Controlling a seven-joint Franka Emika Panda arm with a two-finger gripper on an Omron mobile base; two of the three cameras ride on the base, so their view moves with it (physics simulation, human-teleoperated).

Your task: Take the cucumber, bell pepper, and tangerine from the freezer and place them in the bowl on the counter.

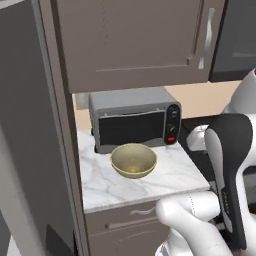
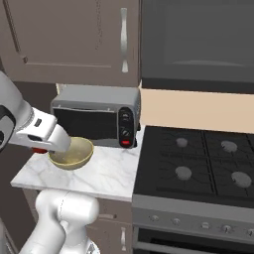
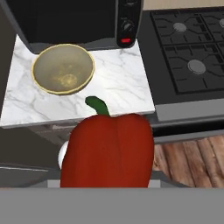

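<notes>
A glossy red bell pepper (image 3: 107,151) with a green stem sits large and close in the hand view, and my gripper (image 2: 40,147) is shut on it. The pepper hides the fingertips there. In the right base view a sliver of red shows under the hand, just left of the bowl (image 2: 72,153) and above the counter's edge. The pale yellow-olive bowl (image 1: 133,160) (image 3: 63,69) stands on the white marble counter (image 1: 170,172) in front of the microwave, with nothing inside it. The freezer's grey side (image 1: 25,150) stands at the left. The cucumber and the tangerine are out of view.
A grey microwave (image 1: 135,120) stands behind the bowl against the wall. The black stove top (image 2: 198,163) adjoins the counter on the right. Brown wall cupboards (image 1: 135,40) hang above. Bare marble lies right of the bowl.
</notes>
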